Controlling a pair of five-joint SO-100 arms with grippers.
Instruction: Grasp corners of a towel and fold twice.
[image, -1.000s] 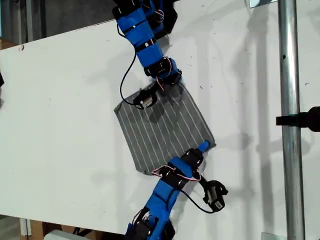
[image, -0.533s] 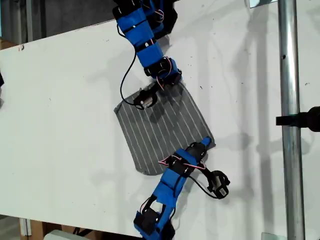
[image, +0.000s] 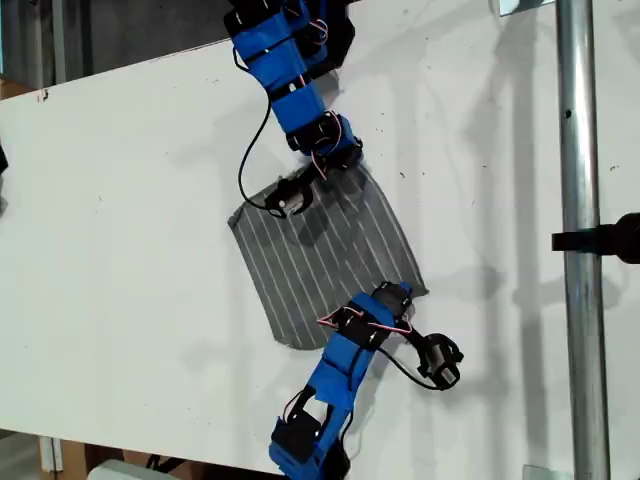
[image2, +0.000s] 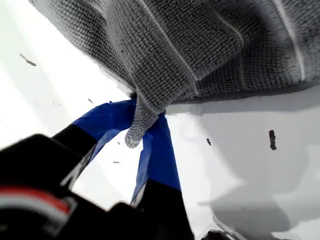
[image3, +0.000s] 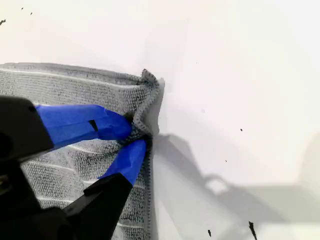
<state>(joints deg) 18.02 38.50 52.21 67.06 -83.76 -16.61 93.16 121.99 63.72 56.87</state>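
Observation:
The grey striped towel (image: 310, 250) lies spread on the white table (image: 120, 220) in the middle of the exterior view. My first gripper (image: 397, 294), on the arm entering from that view's bottom, is shut on the towel's corner nearest the exterior view's right. Up close, this corner (image2: 134, 134) is pinched between the blue fingers of my first gripper (image2: 145, 120), and the towel (image2: 200, 45) is raised off the table, casting a shadow. My second gripper (image: 344, 158), on the upper arm, is shut on the towel's far edge. Its fingertips (image3: 134, 135) bunch the towel (image3: 70, 82) just below a corner (image3: 149, 77).
A vertical metal pole (image: 575, 250) with a black clamp (image: 605, 238) stands at the exterior view's right. The first arm's wrist camera (image: 440, 360) hangs beside the towel. The table's far edge runs along the exterior view's top left.
My first arm has swung toward the exterior view's left and pulled its pinched corner slightly inward and up. The second arm has barely moved.

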